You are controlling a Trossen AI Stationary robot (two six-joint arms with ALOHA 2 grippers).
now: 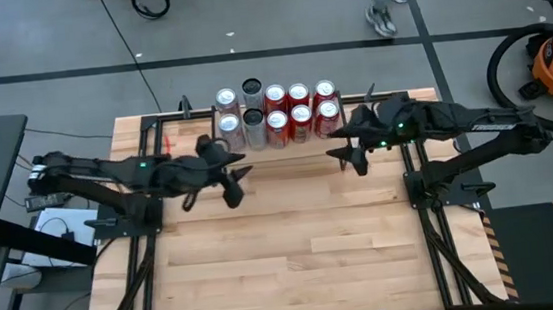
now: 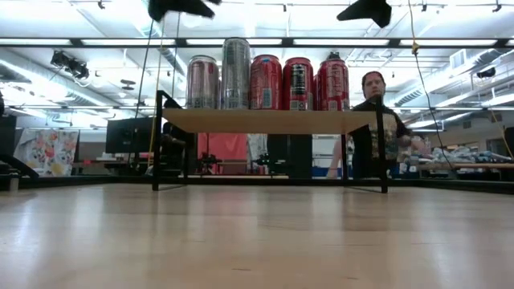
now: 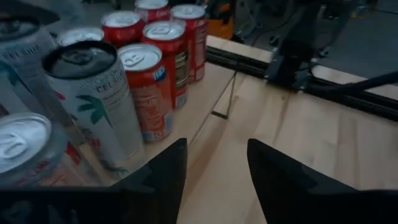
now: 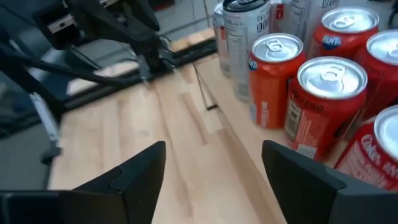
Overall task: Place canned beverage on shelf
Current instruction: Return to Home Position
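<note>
While left gripper (image 3: 216, 143), right gripper (image 4: 214, 145) gape | shelf (image 2: 273, 121) can (image 3: 102, 106): CELSIUS

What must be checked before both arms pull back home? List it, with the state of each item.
1. The left gripper is empty, fingers open: ok.
2. The right gripper is empty, fingers open: ok.
3. Both grippers hang apart from the cans, on the table side of the shelf: ok.
4. All cans in view stand upright on the shelf: ok.
5. Back row fully inside the shelf's rear edge: cannot tell.
6. The person is beyond the table, away from the arms: ok.
</note>
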